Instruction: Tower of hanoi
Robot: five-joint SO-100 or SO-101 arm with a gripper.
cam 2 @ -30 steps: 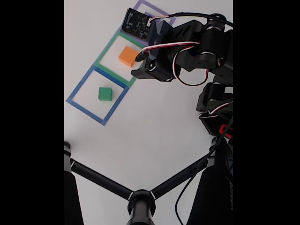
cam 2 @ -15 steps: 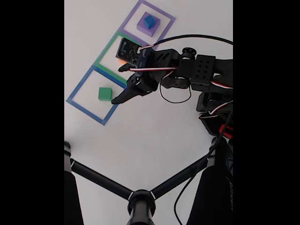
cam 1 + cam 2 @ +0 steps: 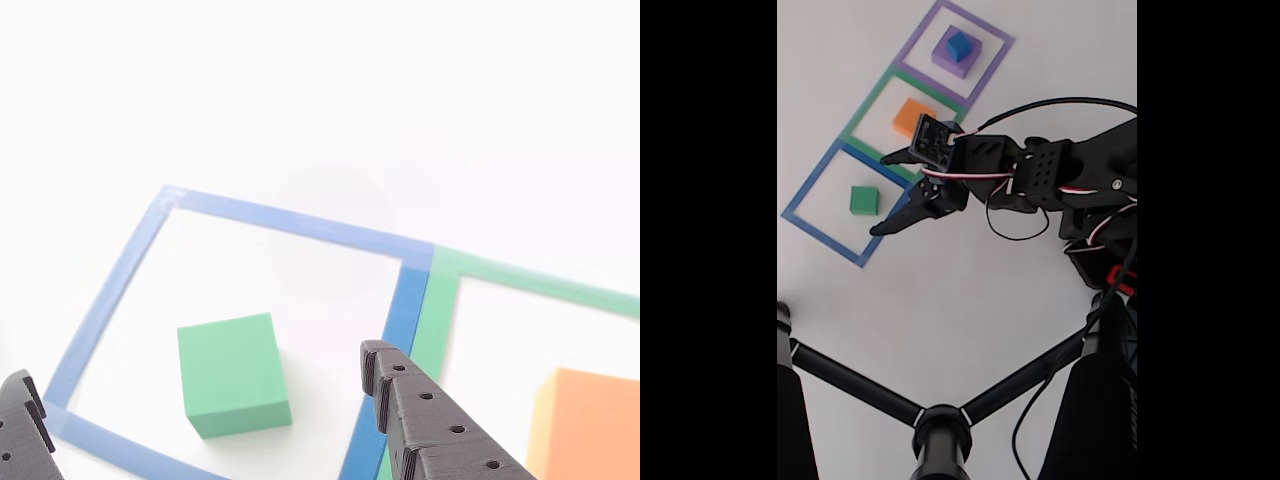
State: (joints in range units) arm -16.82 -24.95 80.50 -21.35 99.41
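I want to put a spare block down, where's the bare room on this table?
The white table is bare between the blue outline and the black tripod legs. Inside that outline only the green block sits. It is crowded around the gripper, orange block and purple block carrying the blue cube.

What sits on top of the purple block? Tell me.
In the fixed view, the blue cube rests on the purple block, covering its middle. Whatever lies under the purple block is hidden.
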